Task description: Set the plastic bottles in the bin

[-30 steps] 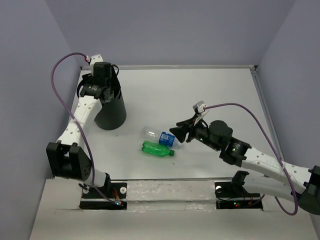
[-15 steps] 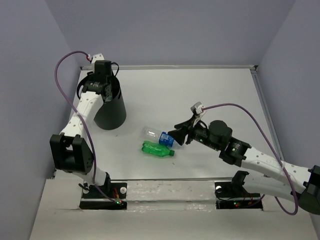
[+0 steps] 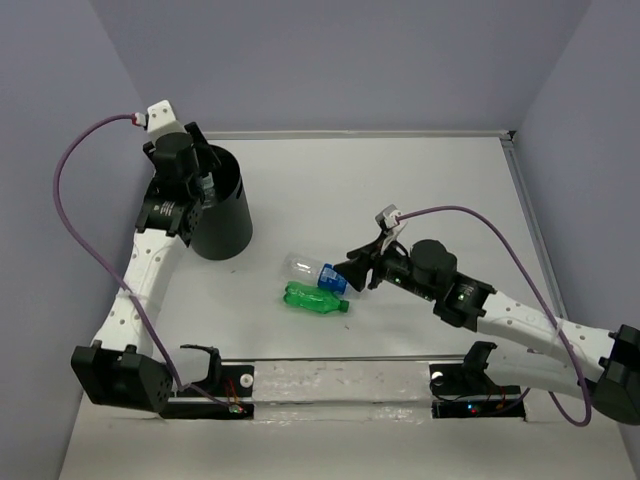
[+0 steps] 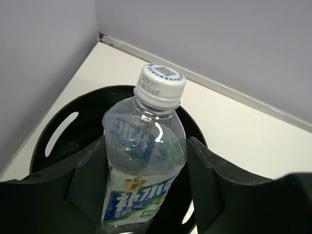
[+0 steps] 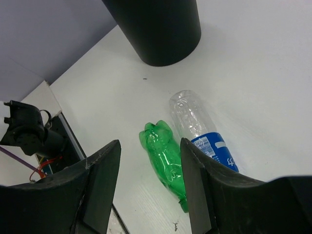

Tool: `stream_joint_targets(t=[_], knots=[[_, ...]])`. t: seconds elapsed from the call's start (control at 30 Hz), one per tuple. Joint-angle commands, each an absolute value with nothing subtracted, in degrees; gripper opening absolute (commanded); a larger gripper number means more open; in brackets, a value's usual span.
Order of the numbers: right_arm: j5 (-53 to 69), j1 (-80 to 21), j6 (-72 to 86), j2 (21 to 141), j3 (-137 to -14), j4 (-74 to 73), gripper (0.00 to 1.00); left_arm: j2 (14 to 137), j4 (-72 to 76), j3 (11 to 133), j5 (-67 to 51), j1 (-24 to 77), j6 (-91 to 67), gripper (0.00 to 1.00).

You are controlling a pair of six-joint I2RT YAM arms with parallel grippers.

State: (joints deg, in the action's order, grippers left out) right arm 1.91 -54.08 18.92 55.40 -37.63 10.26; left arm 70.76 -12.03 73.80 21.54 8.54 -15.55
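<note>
The bin (image 3: 225, 225) is a black round bucket at the back left. My left gripper (image 3: 205, 188) hangs at its left rim, over the opening. In the left wrist view it (image 4: 146, 144) is shut on a clear bottle (image 4: 144, 122) with a white cap and a blue-green label, and the bin's rim (image 4: 85, 105) shows below. A green bottle (image 3: 312, 299) and a clear bottle with a blue label (image 3: 315, 269) lie side by side mid-table. My right gripper (image 3: 350, 272) hovers at their right ends, open and empty. From the right wrist, the green bottle (image 5: 165, 156) shows between the fingers (image 5: 148, 144).
Purple walls close in the back and both sides. A raised metal edge (image 3: 520, 200) runs along the table's right and far sides. The arm mounts (image 3: 205, 385) sit at the near edge. In the right wrist view, the bin (image 5: 156, 29) stands beyond the clear blue-label bottle (image 5: 195, 122).
The left arm has risen and swung to the left, its wrist moving from above the bin's mouth to the left rim. The right gripper has edged slightly left toward the two lying bottles.
</note>
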Motion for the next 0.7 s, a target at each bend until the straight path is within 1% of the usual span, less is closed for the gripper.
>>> stream_joint_targets(t=[0.0, 0.17, 0.3, 0.33, 0.4, 0.43, 0.47, 0.5, 0.53, 0.57, 0.67], knots=[[2.2, -54.3, 18.5, 56.0, -38.5, 12.0, 0.58, 67.5, -0.4, 65.4, 24.7, 8.3, -14.8, 0.42], [2.0, -54.3, 18.2, 56.2, -38.2, 12.3, 0.58, 66.0, 11.0, 57.7, 25.1, 8.3, -15.5, 0.44], [1.9, -54.3, 18.1, 57.2, -38.1, 13.2, 0.58, 65.7, 16.3, 54.8, 24.7, 8.3, -15.9, 0.47], [1.9, -54.3, 18.0, 57.5, -38.1, 13.2, 0.59, 65.9, 16.9, 54.8, 24.5, 8.3, -16.0, 0.56], [1.8, -54.3, 17.7, 58.5, -38.3, 13.0, 0.65, 66.0, 17.0, 56.0, 23.7, 8.3, -16.3, 0.76], [1.9, -54.3, 17.4, 58.9, -38.5, 12.7, 0.68, 65.7, 16.5, 56.2, 23.6, 8.3, -16.6, 0.92], [2.0, -54.3, 16.8, 59.3, -38.8, 12.2, 0.71, 65.2, 15.7, 56.5, 23.7, 8.3, -17.0, 0.97], [2.0, -54.3, 16.4, 59.8, -39.4, 11.1, 0.77, 64.7, 15.4, 56.5, 23.7, 8.3, -17.7, 0.99], [2.3, -54.3, 16.0, 60.9, -39.8, 10.5, 0.8, 63.2, 14.3, 56.6, 23.7, 8.3, -18.0, 0.99], [2.5, -54.3, 15.2, 61.5, -40.7, 9.2, 0.86, 61.6, 13.5, 56.9, 23.8, 8.3, -18.7, 0.99], [4.2, -54.3, 14.1, 64.5, -42.3, 7.1, 0.92, 59.1, 10.5, 57.5, 22.4, 8.4, -19.2, 0.99]])
